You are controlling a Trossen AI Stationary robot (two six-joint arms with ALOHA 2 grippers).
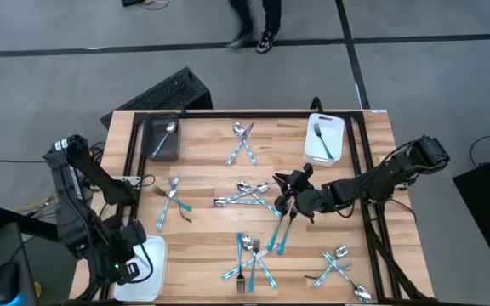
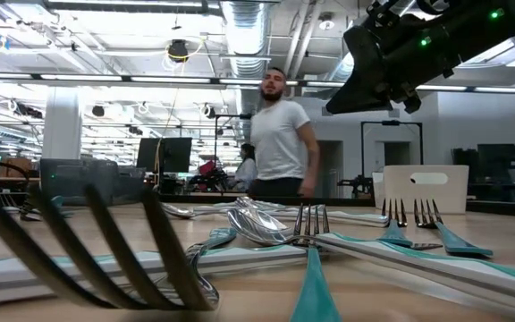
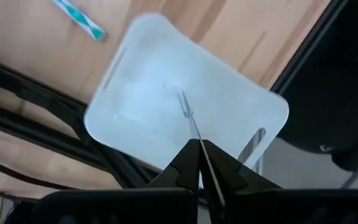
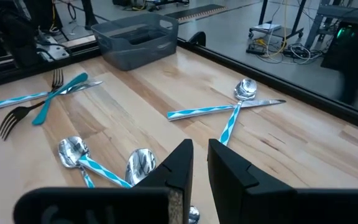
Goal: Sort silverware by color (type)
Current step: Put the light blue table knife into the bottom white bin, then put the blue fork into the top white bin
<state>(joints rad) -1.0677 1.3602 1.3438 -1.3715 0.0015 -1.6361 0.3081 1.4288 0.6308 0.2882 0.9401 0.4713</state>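
Silverware (image 1: 245,189), silver-headed, teal-handled forks, spoons and knives, lies in crossed heaps around table centre. Right gripper (image 4: 201,149) hovers there, fingers narrowly parted and empty. You risk lifting two overlapped pieces. Left gripper (image 3: 197,144), pressed shut, hangs over the white plastic tray (image 3: 129,74) at 7 o'clock.

The silverware (image 1: 253,197) lies flat on the wood in crossed clusters: forks, spoons and knives with shiny heads and teal handles. One spoon (image 1: 165,136) rests in the bin, one fork (image 1: 320,136) in the far white tray (tines away from the rim). A fork (image 3: 194,134) is pinched above the near tray.
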